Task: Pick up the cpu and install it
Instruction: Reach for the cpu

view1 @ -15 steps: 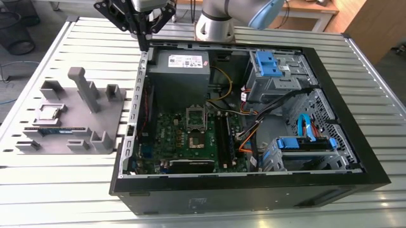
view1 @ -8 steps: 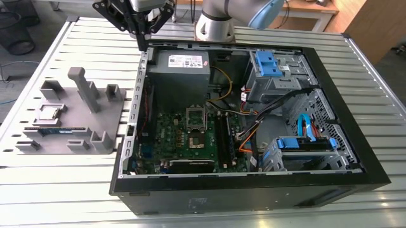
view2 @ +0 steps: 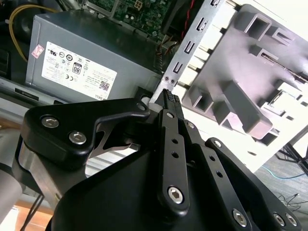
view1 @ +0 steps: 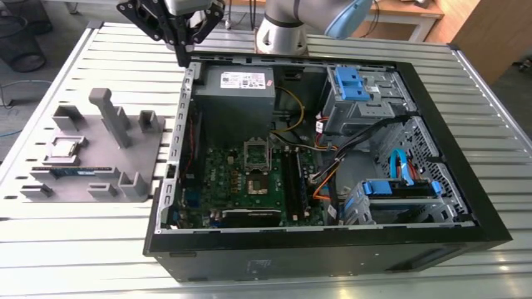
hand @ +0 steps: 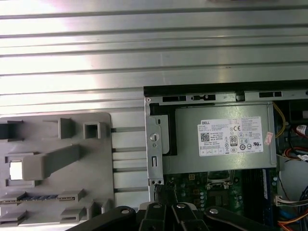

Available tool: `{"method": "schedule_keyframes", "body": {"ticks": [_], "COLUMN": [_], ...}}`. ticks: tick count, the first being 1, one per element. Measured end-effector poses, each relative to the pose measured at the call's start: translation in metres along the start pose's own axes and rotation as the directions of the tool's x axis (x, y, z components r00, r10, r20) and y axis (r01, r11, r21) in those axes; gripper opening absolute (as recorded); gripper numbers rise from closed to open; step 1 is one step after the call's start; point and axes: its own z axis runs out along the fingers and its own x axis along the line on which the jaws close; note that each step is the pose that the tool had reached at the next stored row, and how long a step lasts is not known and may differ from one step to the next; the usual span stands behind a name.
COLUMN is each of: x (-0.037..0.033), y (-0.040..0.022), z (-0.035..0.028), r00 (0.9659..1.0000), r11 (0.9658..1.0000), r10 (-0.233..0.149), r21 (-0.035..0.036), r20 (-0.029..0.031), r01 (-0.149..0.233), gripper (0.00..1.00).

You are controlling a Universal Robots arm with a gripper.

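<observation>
One chip (view1: 66, 147) is lying in the grey tray (view1: 143, 154), middle of the exterior view's left | gripper (view1: 181, 59) is hanging closed and empty, upper left of that view | chip is looking light, stiff, breakable: edges are looking safest to hold.

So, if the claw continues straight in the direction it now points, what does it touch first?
Most likely the computer case's metal side rail, just beside the power supply; the claw points down at it. Depth is unclear, so it might narrowly miss.
</observation>
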Motion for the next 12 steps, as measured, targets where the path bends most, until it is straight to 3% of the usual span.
{"method": "schedule_keyframes", "body": {"ticks": [12], "x": [0.0063], "y": [-0.0005], "z": [-0.0002], "r00": [1.0], "r11": [1.0], "r10": [0.0], "r21": [0.0], "r20": [0.0], "r01": [0.0], "gripper": [0.11]}}
